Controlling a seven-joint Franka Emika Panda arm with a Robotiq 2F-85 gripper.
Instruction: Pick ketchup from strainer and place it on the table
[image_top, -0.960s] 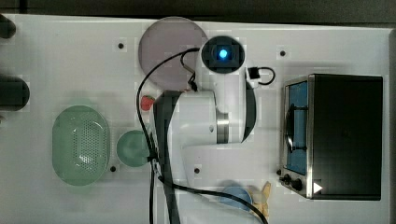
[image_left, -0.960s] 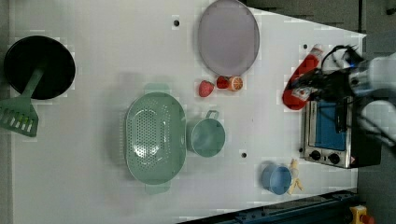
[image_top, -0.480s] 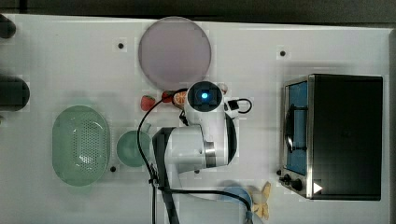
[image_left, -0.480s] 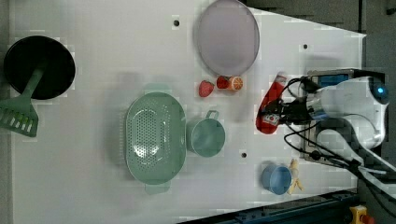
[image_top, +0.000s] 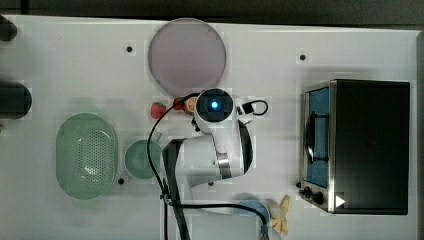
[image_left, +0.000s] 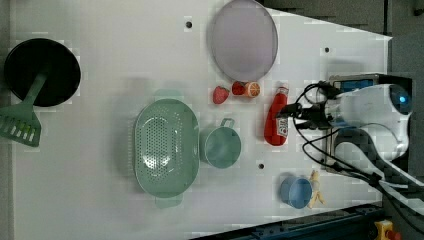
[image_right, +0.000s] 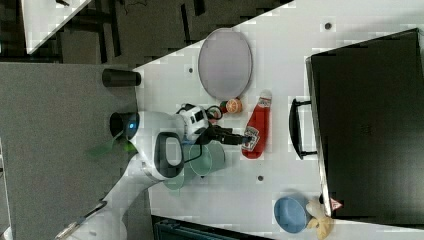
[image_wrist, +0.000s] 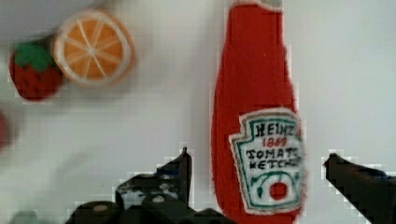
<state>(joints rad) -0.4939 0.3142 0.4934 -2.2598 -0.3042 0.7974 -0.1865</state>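
Observation:
The ketchup (image_left: 276, 117) is a red bottle with a white label, lying flat on the white table (image_left: 100, 60) between the orange slice and the oven. It also appears in the right view (image_right: 256, 127) and the wrist view (image_wrist: 254, 93). My gripper (image_wrist: 258, 158) straddles the bottle's label end, open, with a gap between each black finger (image_wrist: 182, 165) and the bottle. The left view has the gripper (image_left: 290, 112) just at the bottle's right. The pale green strainer (image_left: 165, 147) stands empty at the left view's centre, far from the bottle. In the top view my arm covers the bottle.
A lilac plate (image_left: 242, 39) lies beyond the bottle's cap. A strawberry (image_left: 220, 94) and an orange slice (image_left: 252, 89) sit close to the cap. A green cup (image_left: 220, 146) stands beside the strainer. A toaster oven (image_top: 367, 145), a blue bowl (image_left: 295, 191) and a black pan (image_left: 42, 72) ring the area.
The arm carried the ketchup down to the table's middle. The bottle now lies on the table with the fingers apart from it.

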